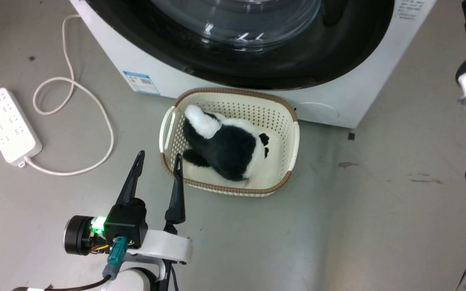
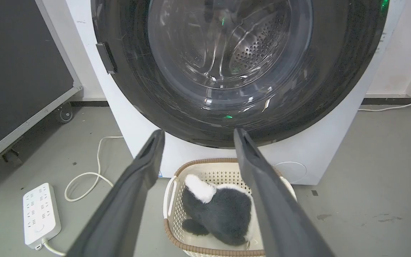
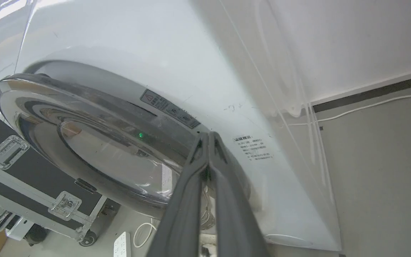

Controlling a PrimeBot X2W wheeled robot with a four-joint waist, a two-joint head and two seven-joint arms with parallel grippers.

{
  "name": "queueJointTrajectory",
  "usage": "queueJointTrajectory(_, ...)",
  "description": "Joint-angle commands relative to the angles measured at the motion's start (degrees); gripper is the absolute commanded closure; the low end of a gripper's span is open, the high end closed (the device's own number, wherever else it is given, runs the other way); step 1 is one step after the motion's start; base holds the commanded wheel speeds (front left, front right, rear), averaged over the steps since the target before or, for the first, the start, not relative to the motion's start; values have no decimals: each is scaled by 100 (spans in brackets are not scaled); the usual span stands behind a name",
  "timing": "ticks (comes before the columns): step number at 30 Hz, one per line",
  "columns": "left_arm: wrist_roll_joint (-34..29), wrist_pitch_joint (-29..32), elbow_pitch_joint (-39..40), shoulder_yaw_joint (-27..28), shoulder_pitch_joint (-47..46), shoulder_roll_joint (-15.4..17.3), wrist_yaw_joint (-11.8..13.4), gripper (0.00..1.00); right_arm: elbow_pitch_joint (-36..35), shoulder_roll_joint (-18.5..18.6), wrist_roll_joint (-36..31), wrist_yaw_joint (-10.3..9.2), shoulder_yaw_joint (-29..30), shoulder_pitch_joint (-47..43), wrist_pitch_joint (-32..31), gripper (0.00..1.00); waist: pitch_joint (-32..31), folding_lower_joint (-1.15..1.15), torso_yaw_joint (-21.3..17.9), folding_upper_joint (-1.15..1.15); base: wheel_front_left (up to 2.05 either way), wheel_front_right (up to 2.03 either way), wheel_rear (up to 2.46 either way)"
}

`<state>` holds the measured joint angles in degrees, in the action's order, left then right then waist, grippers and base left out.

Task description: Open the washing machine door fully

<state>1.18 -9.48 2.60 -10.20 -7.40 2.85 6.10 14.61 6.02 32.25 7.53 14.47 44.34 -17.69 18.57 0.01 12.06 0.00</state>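
The left end effector point(image 1: 159, 154) sits closest in the head view, low over the floor point(image 1: 358, 226), its two dark fingers spread well apart with nothing between them. One fingertip overlaps the near left rim of the basket point(image 1: 233, 92) in that view, and whether it touches cannot be told. The cream basket stands on the floor just in front of the machine point(image 1: 144, 52), and a black-and-white plush toy point(image 1: 225, 145) lies in it. The door point(image 2: 227, 64), with its glossy black rim and bulging clear glass, lies against the machine's white front, and the perforated drum shows through the glass. Whether it is latched cannot be told. A small dark tab sits on the door's left edge in the left wrist view. The right end effector point(image 3: 208, 134) is up at the door's right side, fingers pressed together, their tips clear of the rim. Nothing visible lies between them. A white power strip point(image 1: 8, 125) and its looping cable point(image 1: 95, 105) lie on the floor left of the machine, and a black wheeled case point(image 2: 20, 71) stands beyond them.
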Motion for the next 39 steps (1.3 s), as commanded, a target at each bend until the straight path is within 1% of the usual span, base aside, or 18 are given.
queueJointTrajectory(1,14,-66,37,-33,-130,6,64,0,163,-40,177,-1,117,323,-169,100,84,-1,70,0,0,0,0)
queueJointTrajectory(7,35,-138,69,-118,-205,5,133,0,684,-31,449,-2,395,884,-882,100,270,-1,224,0,0,0,0)
queueJointTrajectory(17,59,-257,112,-323,-327,3,257,0,1537,-76,759,-2,1088,1900,-1874,100,571,-1,488,0,0,0,0)
queueJointTrajectory(22,59,-317,144,-403,-371,3,318,0,1805,-72,771,-3,1424,2380,-2195,100,717,-1,609,0,0,0,0)
queueJointTrajectory(25,75,-353,150,-464,-400,3,359,0,2003,-73,760,-3,1596,2598,-2539,100,788,-1,675,0,0,0,0)
queueJointTrajectory(28,104,-389,140,-536,-434,3,404,0,2075,-76,775,-3,1782,2766,-2851,100,838,-1,721,0,0,0,0)
queueJointTrajectory(29,104,-389,140,-536,-434,3,404,0,2075,-76,775,-3,1782,2766,-2851,100,838,-1,721,0,0,0,0)
queueJointTrajectory(30,119,-413,134,-577,-462,3,435,0,2093,-85,778,-3,1903,2821,-3022,100,856,-1,734,0,0,0,0)
queueJointTrajectory(32,122,-425,128,-592,-474,3,448,0,2103,-95,782,-3,1958,2834,-3119,100,856,-1,735,0,0,0,0)
queueJointTrajectory(33,120,-449,116,-615,-496,3,462,0,2118,-123,804,-4,2062,2832,-3339,100,834,-1,737,0,0,0,0)
queueJointTrajectory(34,120,-449,116,-615,-496,3,462,0,2118,-123,804,-4,2062,2832,-3339,100,834,-1,737,0,0,0,0)
queueJointTrajectory(35,110,-473,106,-625,-507,3,474,0,2100,-160,845,-4,2154,2794,-3559,100,790,-1,735,0,0,0,0)
queueJointTrajectory(36,110,-473,106,-625,-507,3,474,0,2100,-160,845,-4,2154,2794,-3559,100,790,-1,735,0,0,0,0)
queueJointTrajectory(39,97,-509,82,-627,-497,3,484,0,2029,-221,929,-4,2263,2643,-3899,100,679,-1,723,0,0,0,0)
